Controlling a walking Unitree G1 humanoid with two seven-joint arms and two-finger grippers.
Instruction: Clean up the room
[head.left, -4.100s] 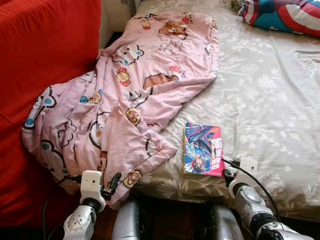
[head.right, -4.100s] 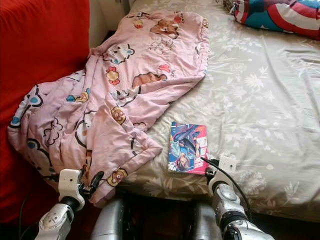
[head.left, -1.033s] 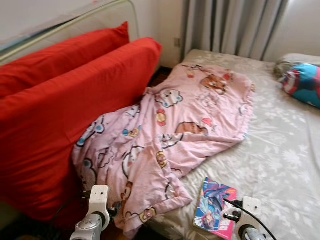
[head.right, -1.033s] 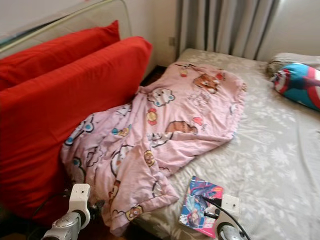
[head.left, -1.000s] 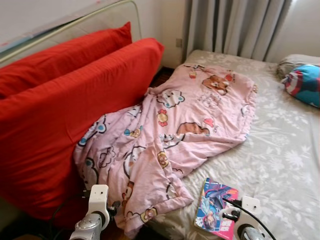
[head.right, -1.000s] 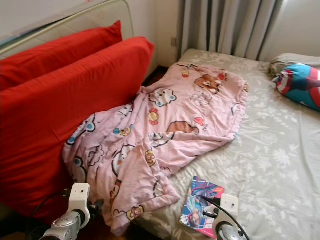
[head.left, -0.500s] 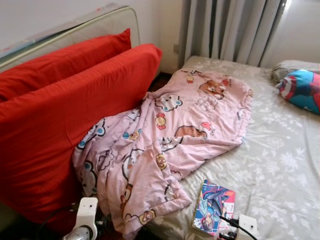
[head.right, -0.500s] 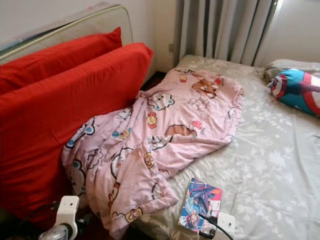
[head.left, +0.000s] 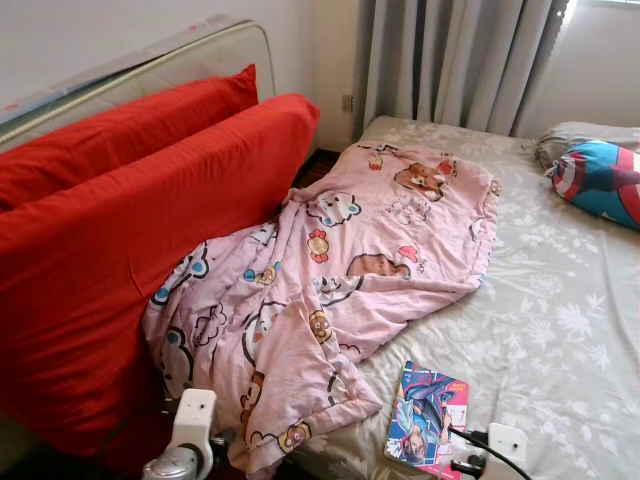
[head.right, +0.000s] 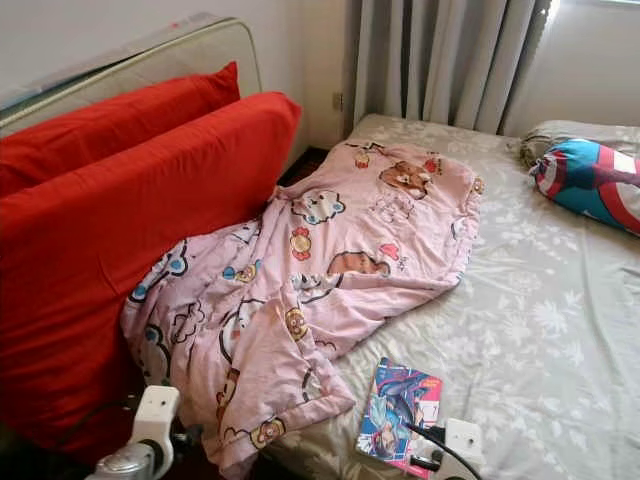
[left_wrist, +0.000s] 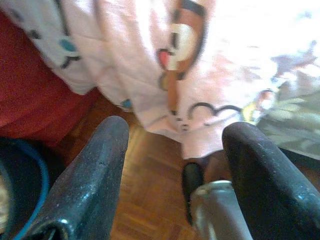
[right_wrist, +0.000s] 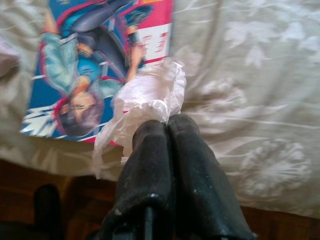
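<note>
Head views: camera has tilted up since a few seconds ago; pink blanket (head.left: 340, 260) and comic book (head.left: 428, 415) unmoved on bed (head.left: 570, 330).

Left wrist: left gripper (left_wrist: 172, 170) spread, empty, above floor.

Right wrist: right gripper (right_wrist: 167, 150) clamped on plastic wrapper (right_wrist: 145, 97); trash needs binning.

Head camera tilted up and drawn back over four seconds, curtains (head.left: 450, 60) and headboard (head.left: 150, 65) now in frame, both arms raised but still at the frame's bottom edge, blanket (head.left: 340, 270) and comic book (head.left: 428, 417) unmoved on the bed (head.left: 570, 330).
</note>
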